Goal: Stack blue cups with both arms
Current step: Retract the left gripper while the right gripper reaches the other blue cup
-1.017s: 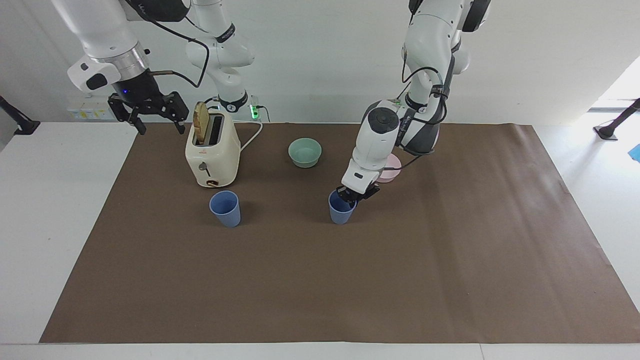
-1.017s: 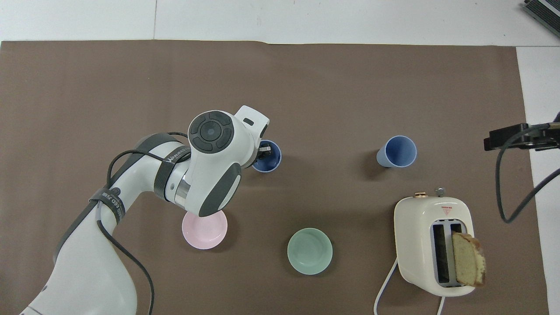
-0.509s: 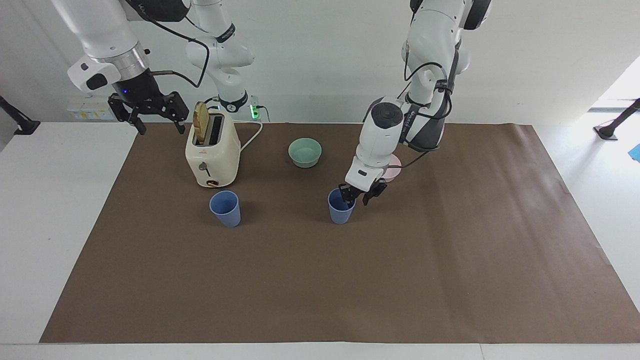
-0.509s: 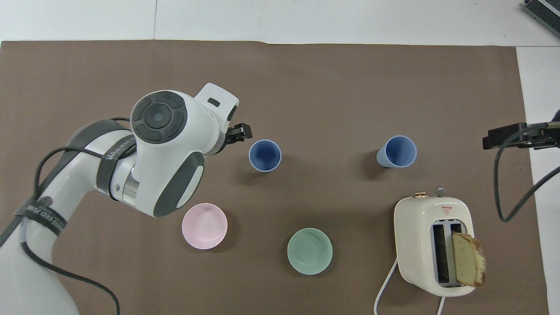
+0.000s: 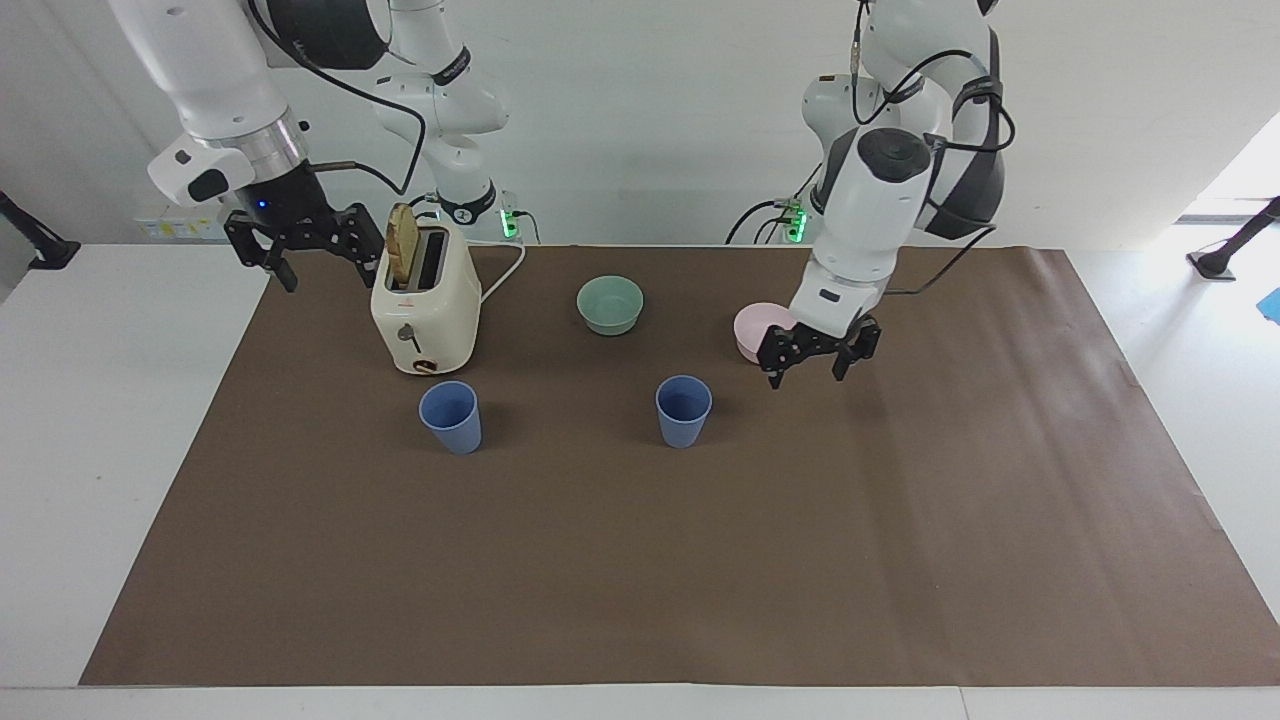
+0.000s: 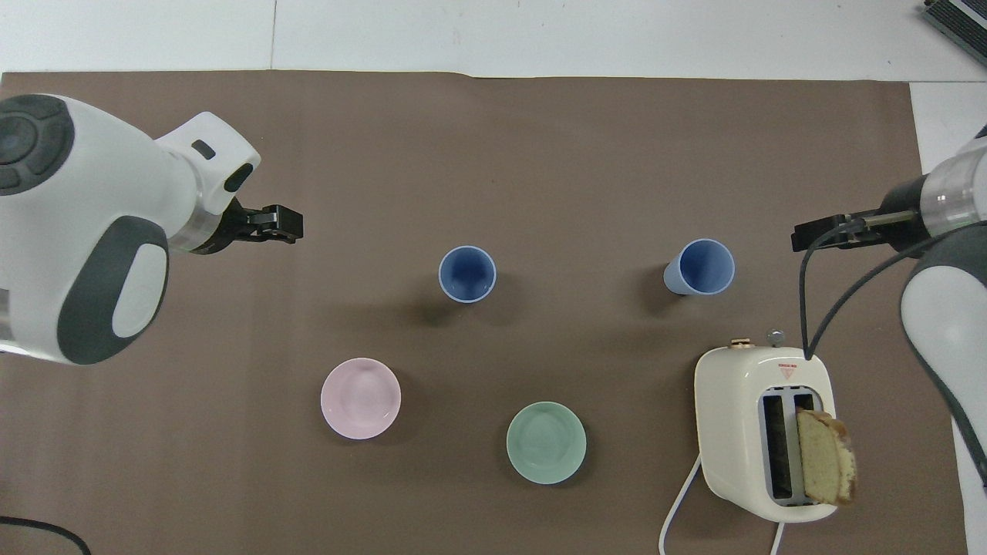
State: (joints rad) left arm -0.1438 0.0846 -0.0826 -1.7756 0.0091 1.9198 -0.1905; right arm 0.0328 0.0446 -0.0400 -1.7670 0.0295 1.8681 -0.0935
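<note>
In the facing view, a brown paper sheet [image 5: 640, 560] covers the middle of a white table [image 5: 90, 450], and a plain white wall [image 5: 640, 120] closes the room at the robots' end. Two small periwinkle-blue plastic tumblers stand upright on the sheet, well apart: one blue cup [image 5: 684, 411] near the middle, the other blue cup [image 5: 450, 417] toward the right arm's end, just beside a cream two-slot toaster [image 5: 424, 310] and farther from the robots than it. A slice of bread [image 5: 402, 248] stands in the toaster. A mint-green bowl [image 5: 610, 304] and a pale pink bowl [image 5: 752, 332] sit nearer to the robots than the cups. The left gripper [image 5: 818, 362] hangs in the air over the sheet beside the pink bowl, jaws wide apart, holding nothing. The right gripper [image 5: 305, 247] hangs over the sheet's edge beside the toaster, jaws also wide, holding nothing.

In the overhead view, both cups [image 6: 467, 274] [image 6: 700, 267] show their open mouths, in one row across the sheet [image 6: 540, 154]. The pink bowl [image 6: 360, 398], the green bowl [image 6: 546, 442] and the toaster [image 6: 763, 432] lie nearer to the robots. The left gripper [image 6: 274, 224] is over bare sheet toward the left arm's end; the right gripper [image 6: 825, 233] is over the sheet's edge by the white table [image 6: 948, 116]. From here I cannot tell how the jaws stand.
</note>
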